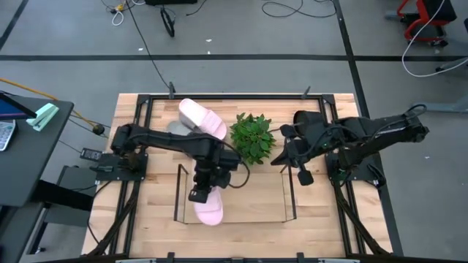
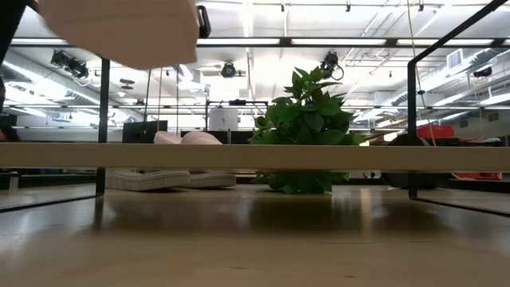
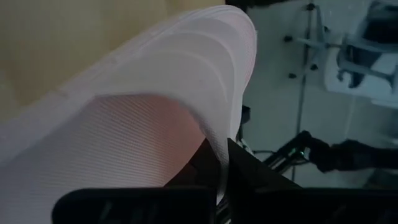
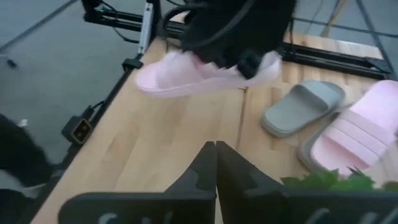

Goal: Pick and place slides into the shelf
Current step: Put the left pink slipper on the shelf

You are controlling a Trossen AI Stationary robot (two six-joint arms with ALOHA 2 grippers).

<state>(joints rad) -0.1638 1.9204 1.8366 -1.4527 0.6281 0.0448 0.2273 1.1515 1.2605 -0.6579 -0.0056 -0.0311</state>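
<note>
Presently a pale pink slide (image 1: 209, 210) is pinched by the left gripper (image 1: 199, 191) over the shelf (image 1: 287, 197), long axis running roughly 12 to 6 o'clock. Toward 12 o'clock on the worktop (image 1: 146, 219) lie the second pink slide (image 1: 202, 117) and a grey slide (image 4: 302, 107), while the right gripper (image 1: 298, 172), pressed together and empty, is parked just right of the worktop's centre.

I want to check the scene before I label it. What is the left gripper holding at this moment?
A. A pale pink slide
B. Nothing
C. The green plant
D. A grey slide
A: the left gripper is shut on a pale pink slide, carried above the shelf, while the grey slide lies on the table beside the other pink one.
</note>
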